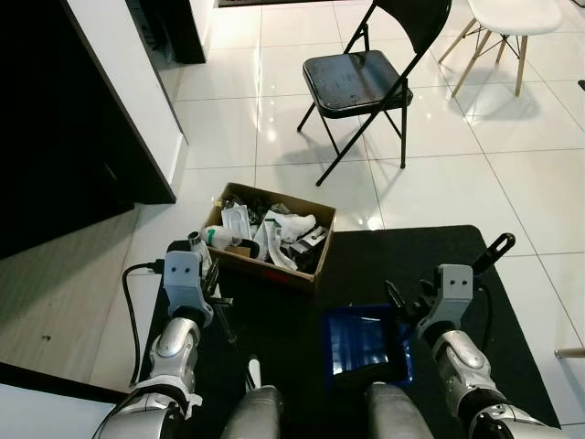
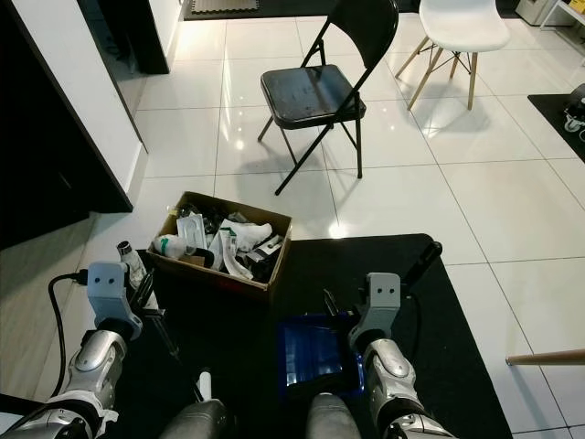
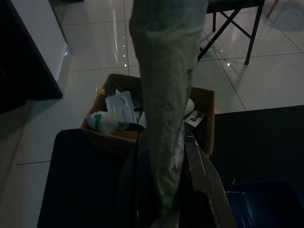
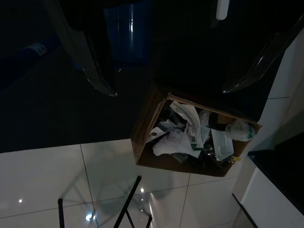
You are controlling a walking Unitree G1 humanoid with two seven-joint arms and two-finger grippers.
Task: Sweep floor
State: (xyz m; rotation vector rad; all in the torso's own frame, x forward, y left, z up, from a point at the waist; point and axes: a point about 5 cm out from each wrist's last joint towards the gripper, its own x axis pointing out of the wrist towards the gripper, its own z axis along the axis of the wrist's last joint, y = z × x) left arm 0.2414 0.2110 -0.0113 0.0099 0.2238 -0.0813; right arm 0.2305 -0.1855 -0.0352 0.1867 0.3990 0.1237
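Observation:
I stand on a black mat [image 1: 439, 251]. My left gripper [image 1: 216, 294] is shut on a pale broom handle [image 3: 166, 95]. The handle's top end [image 1: 196, 241] rises beside a cardboard box [image 1: 274, 270], and its thin lower part [image 1: 228, 329] runs down toward my legs. A blue dustpan [image 1: 364, 343] lies on the mat right in front of me. My right gripper [image 1: 408, 296] hangs just past the dustpan's right side. Its fingers [image 4: 97, 66] are spread wide with nothing between them.
The box is full of paper and plastic trash [image 1: 274, 233]. A black folding chair [image 1: 361, 78] stands on the white tiles beyond it, and a white chair [image 1: 512, 23] at the far right. A dark cabinet [image 1: 64, 137] lines the left side. A black cable [image 1: 132, 311] trails by my left arm.

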